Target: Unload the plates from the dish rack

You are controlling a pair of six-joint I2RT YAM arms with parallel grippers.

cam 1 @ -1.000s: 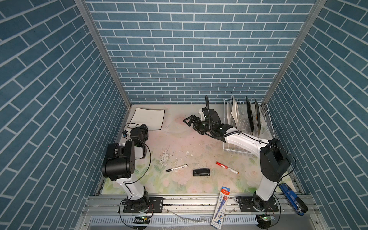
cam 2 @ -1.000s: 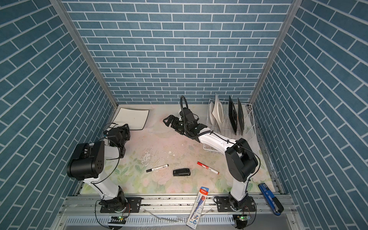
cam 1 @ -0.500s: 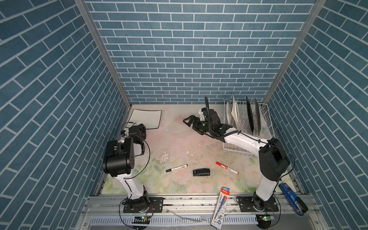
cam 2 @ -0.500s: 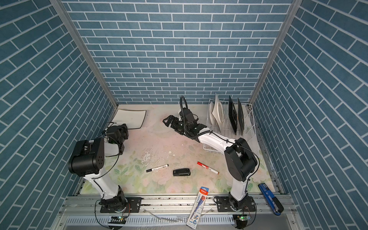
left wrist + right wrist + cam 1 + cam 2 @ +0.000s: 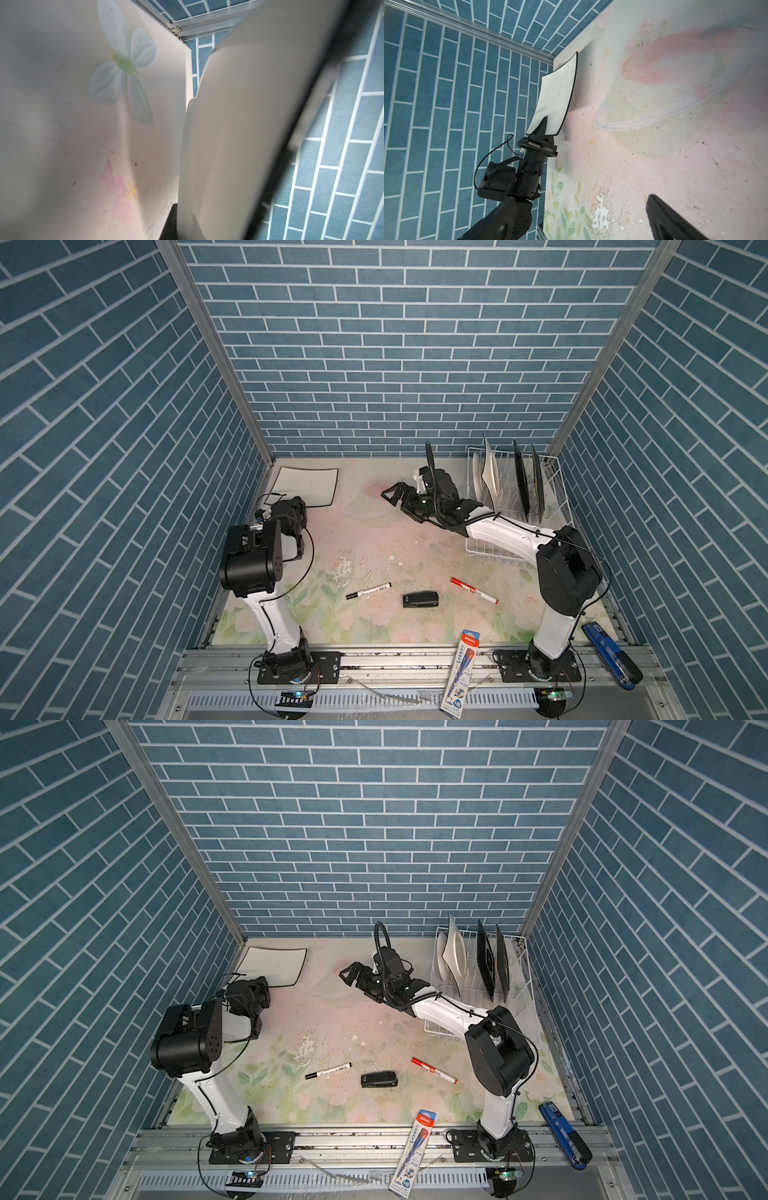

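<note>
Blue brick walls point(image 5: 374, 344); scuffed floral tabletop point(image 5: 374, 539).

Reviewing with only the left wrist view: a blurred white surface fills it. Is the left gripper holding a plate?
Observer: Yes. The right wrist view shows the left gripper shut on the edge of a square white plate with a black rim.
Operator: How many are in the rack?
Observer: In a top view, two white plates and two black plates stand in the dish rack.
Operator: And the right arm?
Observer: The right gripper hangs open and empty over the table, left of the rack.
</note>
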